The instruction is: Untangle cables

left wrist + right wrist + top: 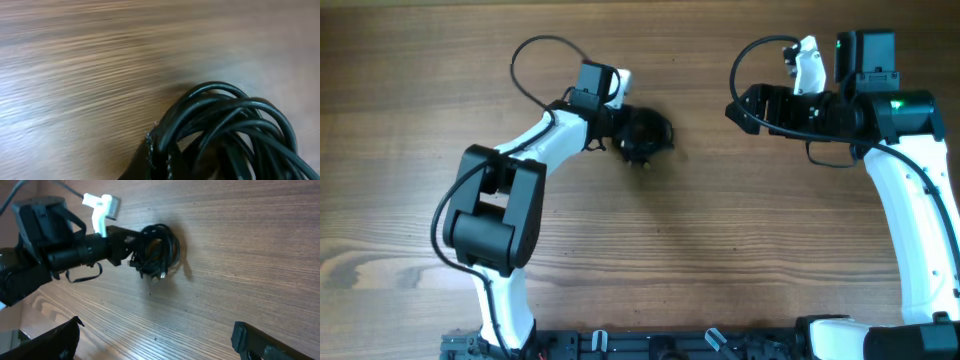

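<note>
The cables point(645, 132) form one fist-sized black knot on the wooden table, just behind the centre. My left gripper point(618, 125) reaches into the knot's left side and is shut on the cables. In the left wrist view the looped cables point(235, 130) fill the lower right, running into the left gripper point(162, 165) at the bottom edge. The right wrist view shows the cables point(160, 250) from afar with the left gripper point(127, 247) at their edge. My right gripper point(735, 108) hovers open at the right, well apart from the knot, and its fingers point(260, 342) stand wide with nothing between them.
A thicker black wire point(535, 60) loops off the left arm behind it, and another wire point(750, 55) arcs by the right arm. Bare wooden table point(720, 230) stretches between the arms. The arm bases stand at the front edge.
</note>
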`<state>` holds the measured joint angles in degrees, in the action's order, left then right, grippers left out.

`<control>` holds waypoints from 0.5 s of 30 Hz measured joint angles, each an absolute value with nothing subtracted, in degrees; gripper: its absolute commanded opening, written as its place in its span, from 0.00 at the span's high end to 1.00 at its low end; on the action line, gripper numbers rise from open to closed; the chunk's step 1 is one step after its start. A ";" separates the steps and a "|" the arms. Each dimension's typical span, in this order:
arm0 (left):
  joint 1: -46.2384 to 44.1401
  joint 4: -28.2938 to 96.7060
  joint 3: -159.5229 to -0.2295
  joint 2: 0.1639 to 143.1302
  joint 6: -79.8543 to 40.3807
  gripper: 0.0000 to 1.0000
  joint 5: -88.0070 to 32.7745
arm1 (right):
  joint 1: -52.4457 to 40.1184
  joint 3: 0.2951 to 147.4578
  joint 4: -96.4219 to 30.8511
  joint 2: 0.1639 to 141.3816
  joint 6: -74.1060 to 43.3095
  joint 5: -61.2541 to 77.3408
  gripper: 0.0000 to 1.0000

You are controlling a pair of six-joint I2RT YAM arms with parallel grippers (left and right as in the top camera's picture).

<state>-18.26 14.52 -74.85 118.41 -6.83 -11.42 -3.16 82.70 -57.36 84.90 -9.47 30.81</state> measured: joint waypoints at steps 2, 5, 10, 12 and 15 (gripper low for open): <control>-16.03 16.36 -74.59 115.09 -18.65 0.96 -10.57 | -3.22 82.70 -56.53 84.90 -10.48 30.81 0.00; -13.91 19.51 -74.46 104.62 -30.83 0.96 -11.31 | -5.06 82.72 -53.28 84.90 -12.34 30.65 0.01; -13.93 21.87 -74.54 93.32 -48.47 0.96 -19.42 | -12.88 82.76 -45.91 84.90 -19.27 30.59 0.06; -12.67 22.79 -74.52 93.32 -57.17 0.96 -23.66 | -13.91 82.76 -43.66 84.90 -21.41 30.44 0.14; -12.40 22.90 -74.52 93.32 -66.30 0.96 -29.47 | -17.08 82.76 -41.25 84.90 -22.55 30.41 0.20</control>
<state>-12.40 22.90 -74.52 93.32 -66.30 -29.47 -17.08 82.76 -41.25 84.90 -22.55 30.41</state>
